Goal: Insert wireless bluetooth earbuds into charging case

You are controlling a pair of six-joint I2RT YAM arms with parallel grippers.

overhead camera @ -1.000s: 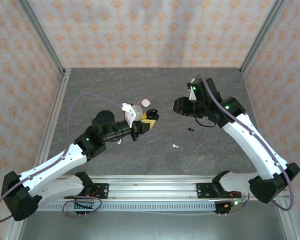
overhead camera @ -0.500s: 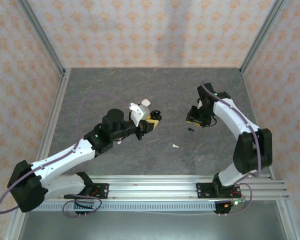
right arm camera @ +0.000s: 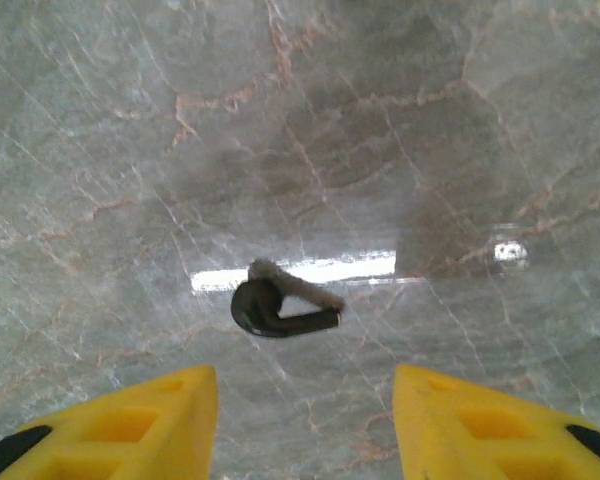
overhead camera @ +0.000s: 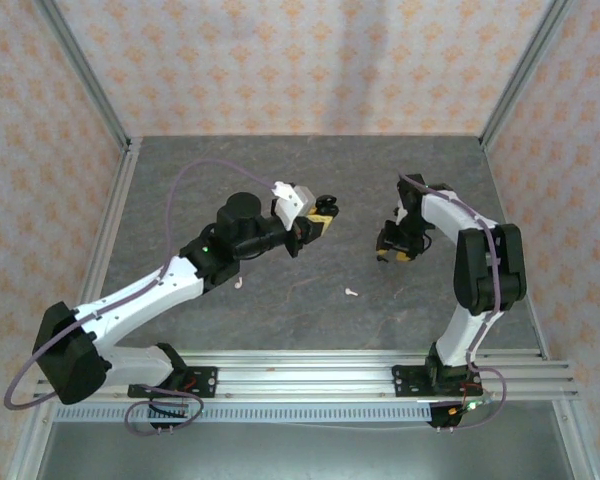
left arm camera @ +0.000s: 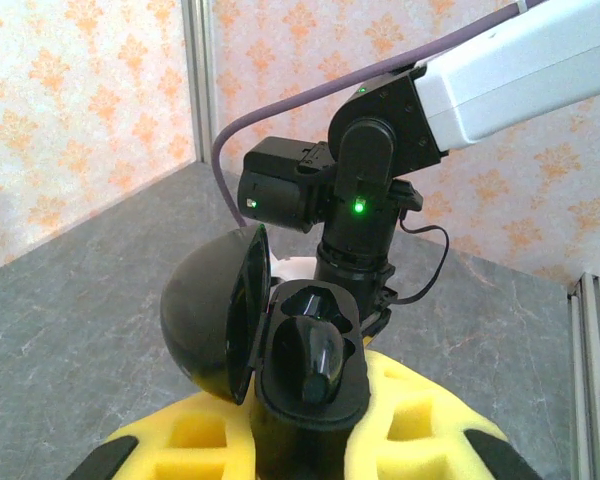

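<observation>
The charging case (left arm camera: pixel 280 392) is black, not white, and my left gripper (left arm camera: pixel 305 445) is shut on its lower body between yellow fingers (left arm camera: pixel 185 435). Its lid (left arm camera: pixel 205 315) stands swung open to the left. One glossy black earbud (left arm camera: pixel 318 352) sits in the case. From above, the case (overhead camera: pixel 325 204) is held over the table's middle, facing the right arm. A second black earbud (right arm camera: pixel 265 307) lies on the marble table. My right gripper (right arm camera: pixel 305 415) is open just above it, its yellow fingers (right arm camera: pixel 150 420) to either side, not touching it. In the top view that gripper (overhead camera: pixel 392 250) points down.
Two tiny white buds lie on the grey table (overhead camera: pixel 280 320), one (overhead camera: pixel 351 293) at centre front, one (overhead camera: pixel 239 284) under the left forearm. Something small and white (left arm camera: pixel 298 266) shows behind the case. Patterned walls and metal posts (overhead camera: pixel 110 120) ring the table; a rail (overhead camera: pixel 310 375) runs along the near edge.
My left arm has carried the open case farther back and right. The right arm has folded in, and its gripper has dropped over the black earbud.
</observation>
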